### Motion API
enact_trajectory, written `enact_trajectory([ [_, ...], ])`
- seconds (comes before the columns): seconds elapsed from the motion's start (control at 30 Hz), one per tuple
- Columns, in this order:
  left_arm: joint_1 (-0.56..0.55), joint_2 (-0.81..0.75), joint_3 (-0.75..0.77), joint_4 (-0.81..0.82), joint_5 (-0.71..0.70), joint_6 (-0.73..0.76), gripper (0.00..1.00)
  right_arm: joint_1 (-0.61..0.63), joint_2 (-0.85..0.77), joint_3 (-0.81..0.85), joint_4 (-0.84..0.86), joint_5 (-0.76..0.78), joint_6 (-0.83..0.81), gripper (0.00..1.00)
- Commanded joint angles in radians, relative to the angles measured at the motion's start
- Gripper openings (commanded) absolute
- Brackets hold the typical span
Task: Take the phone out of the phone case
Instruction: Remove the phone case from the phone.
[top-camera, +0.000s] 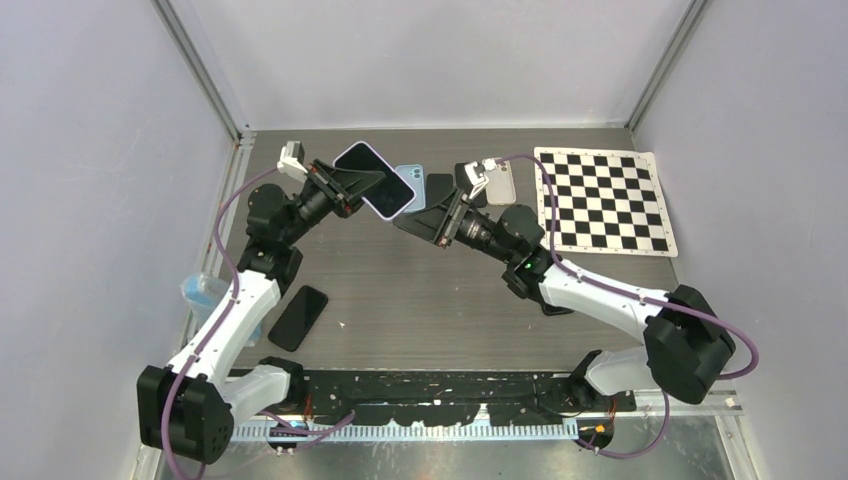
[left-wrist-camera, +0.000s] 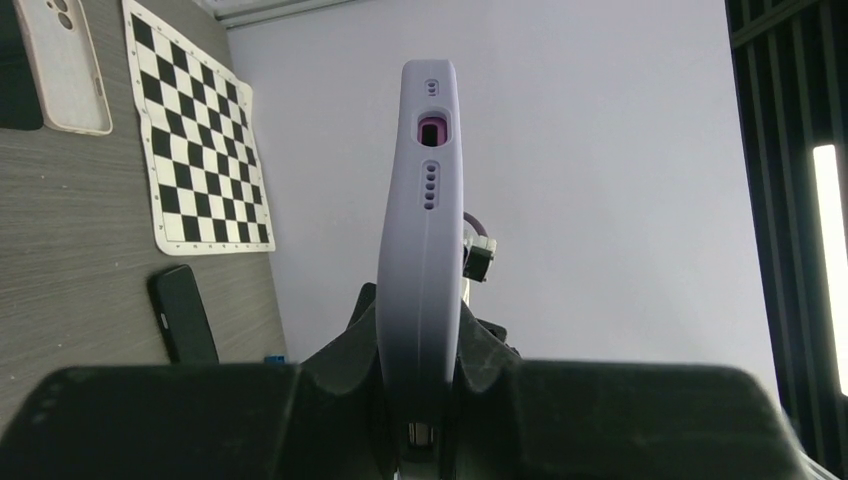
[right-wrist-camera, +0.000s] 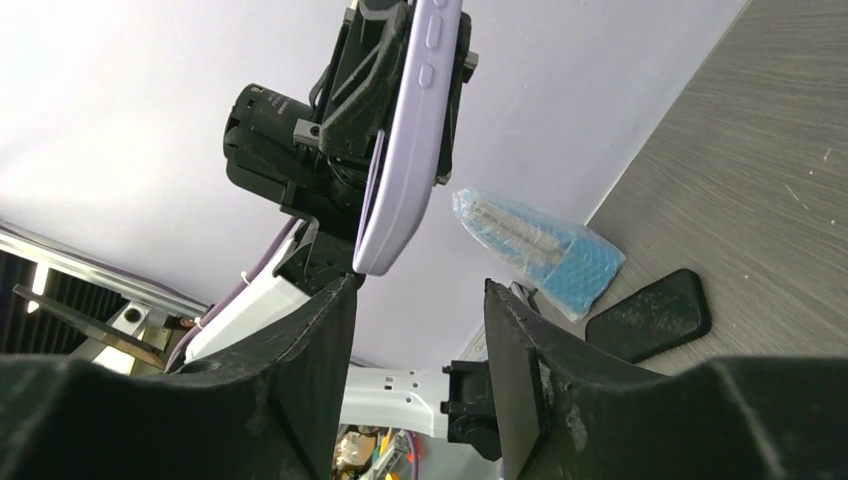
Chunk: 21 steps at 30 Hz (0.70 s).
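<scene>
A phone in a lilac case (top-camera: 375, 178) is held above the table at back centre, screen up. My left gripper (top-camera: 352, 187) is shut on it; in the left wrist view the case's edge (left-wrist-camera: 420, 230) stands up between my fingers, its port cut-out showing. My right gripper (top-camera: 418, 218) is open and empty, just right of the phone's lower corner. In the right wrist view the lilac case (right-wrist-camera: 408, 140) hangs just beyond my left fingertip (right-wrist-camera: 335, 310), not between the fingers. I cannot tell whether they touch.
A black phone (top-camera: 298, 317) lies front left beside a blue bubble-wrap bag (top-camera: 198, 292). A light blue case (top-camera: 413, 185), a dark case (top-camera: 440, 189) and a beige case (top-camera: 500, 182) lie at back centre. A checkerboard mat (top-camera: 603, 200) lies at back right.
</scene>
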Motion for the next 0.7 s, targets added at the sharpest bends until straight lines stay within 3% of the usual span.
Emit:
enact_trajectory([
  [0.0, -0.006, -0.023, 0.011, 0.097, -0.011, -0.02, 0.0, 0.005, 0.028, 0.074, 0.083, 0.015, -0.005, 0.56],
  [0.4, -0.008, -0.024, 0.005, 0.07, -0.017, -0.022, 0.0, 0.01, 0.091, 0.117, 0.07, 0.006, -0.017, 0.36],
  [0.67, -0.011, -0.019, 0.007, 0.045, -0.013, -0.036, 0.0, 0.038, 0.106, 0.141, -0.052, -0.025, -0.176, 0.24],
])
